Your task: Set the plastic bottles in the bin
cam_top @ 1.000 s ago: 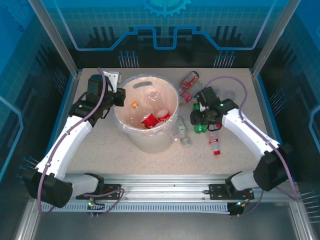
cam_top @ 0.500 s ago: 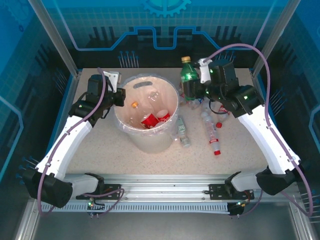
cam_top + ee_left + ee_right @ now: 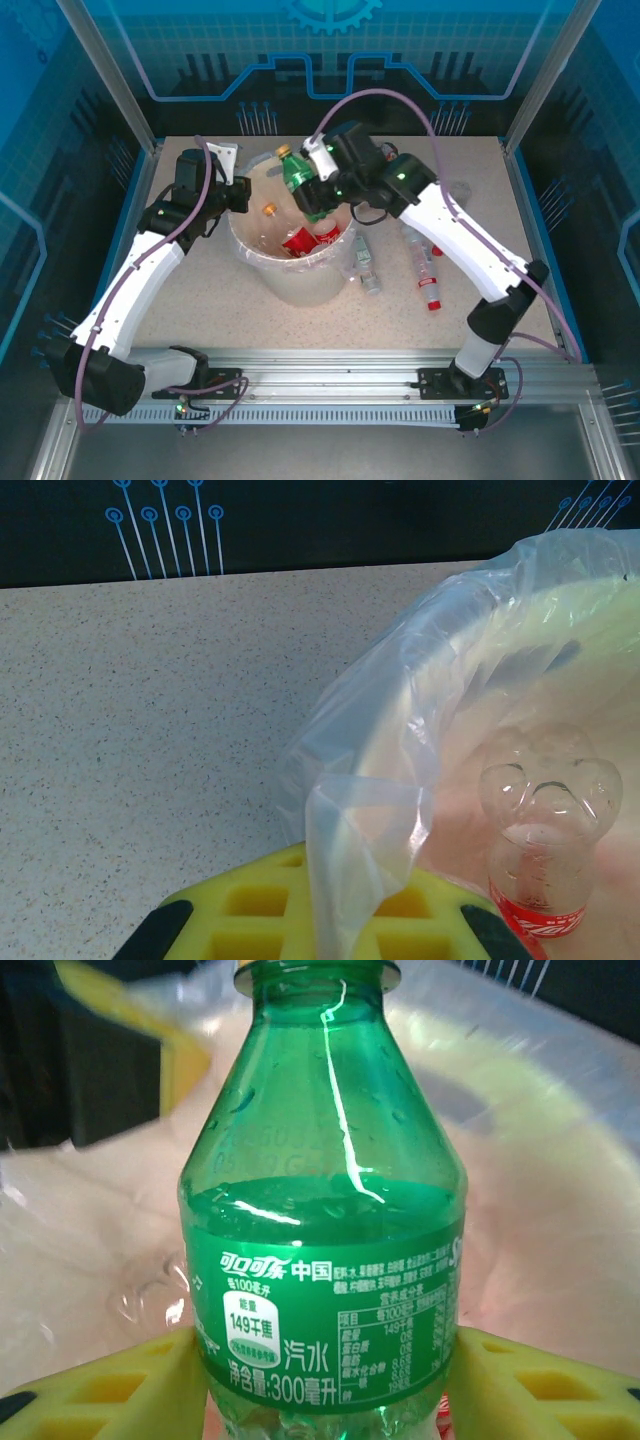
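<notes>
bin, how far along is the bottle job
Done: several bottles, two red-labelled, already lie in the bin. In hand: the right tool holds the green bottle above the bin's opening. Left: at least three clear bottles on the table right of the bin.

Top external: fixed high at the near edge, looks down and forward over the whole table (image 3: 230, 300); far off.
Left wrist: raised, just beside bin (image 3: 560, 610) rim, faces back wall (image 3: 300, 530).
Right wrist: very close on green bottle (image 3: 330, 1260), bin interior behind.
All three share the bin.
</notes>
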Available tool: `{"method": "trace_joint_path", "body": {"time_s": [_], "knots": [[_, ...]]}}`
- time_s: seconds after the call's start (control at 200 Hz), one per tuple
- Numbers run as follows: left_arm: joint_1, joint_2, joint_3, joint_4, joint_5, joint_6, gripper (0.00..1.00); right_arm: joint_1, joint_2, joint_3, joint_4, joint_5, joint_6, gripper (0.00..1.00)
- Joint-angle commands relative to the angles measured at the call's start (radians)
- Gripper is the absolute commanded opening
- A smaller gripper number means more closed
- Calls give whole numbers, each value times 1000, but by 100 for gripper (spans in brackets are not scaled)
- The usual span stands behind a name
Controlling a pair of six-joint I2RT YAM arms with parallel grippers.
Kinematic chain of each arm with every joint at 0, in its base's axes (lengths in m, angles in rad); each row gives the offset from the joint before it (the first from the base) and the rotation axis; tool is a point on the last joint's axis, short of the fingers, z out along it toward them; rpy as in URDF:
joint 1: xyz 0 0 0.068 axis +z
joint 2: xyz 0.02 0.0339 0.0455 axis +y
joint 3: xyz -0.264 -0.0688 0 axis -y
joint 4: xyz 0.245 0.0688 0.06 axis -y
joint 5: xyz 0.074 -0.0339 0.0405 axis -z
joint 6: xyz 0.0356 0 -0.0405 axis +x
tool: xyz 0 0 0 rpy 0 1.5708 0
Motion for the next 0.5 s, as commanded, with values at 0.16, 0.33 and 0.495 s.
{"method": "trace_joint_path", "body": {"time_s": [0.16,0.33,0.495], "knots": [[1,22,-29,-27,20,-17,0,42,23,-34,-139,50,-77,61],[1,22,-30,-27,21,-17,0,43,46,-91,-156,154,-102,63],[1,20,-29,-27,20,-18,0,42,90,-96,-153,153,-112,76]]}}
